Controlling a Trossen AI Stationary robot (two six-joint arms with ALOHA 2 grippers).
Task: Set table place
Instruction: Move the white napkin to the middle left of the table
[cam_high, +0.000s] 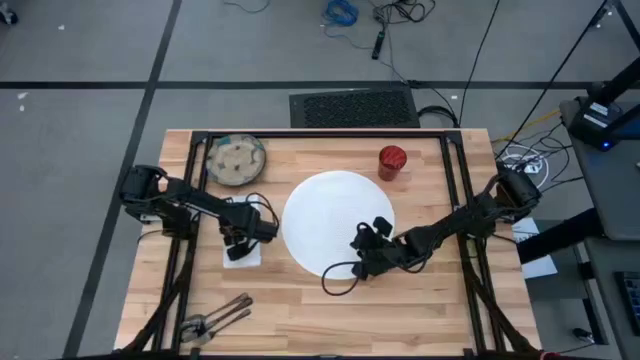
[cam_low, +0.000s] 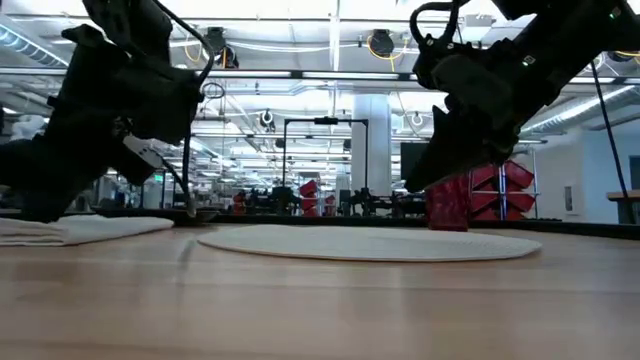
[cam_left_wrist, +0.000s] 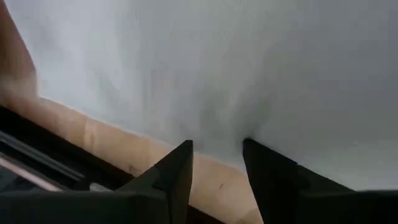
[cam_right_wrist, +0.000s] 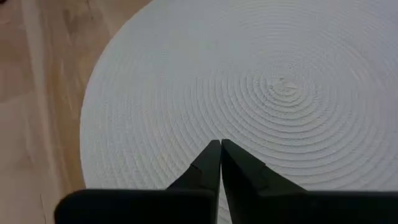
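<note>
Nearest the front edge of the wooden surface (cam_high: 330, 320), a bundle of dark cutlery (cam_high: 215, 318) lay at the left corner, well apart from either arm. A little farther in, the right claw (cam_high: 368, 243) hung over the near right part of the big round white mat (cam_high: 325, 215). Its wrist camera showed the two fingers (cam_right_wrist: 210, 163) pressed tight together with nothing between them, their tips just above the mat's woven rings. I could not tell whether they touched it.

Level with it on the left, the left claw (cam_high: 240, 238) was down over the white napkin (cam_high: 244, 255), which lay flat just beside the mat's left edge. Its fingers (cam_left_wrist: 180, 171) stood a little apart, a narrow gap between them, tips at the edge of the cloth where it met the wood. They gripped nothing that I could see.

Farther back, the speckled beige bowl (cam_high: 236, 159) sat at the far left, and the small red cup (cam_high: 392, 161) stood just beyond the mat's far right rim.
</note>
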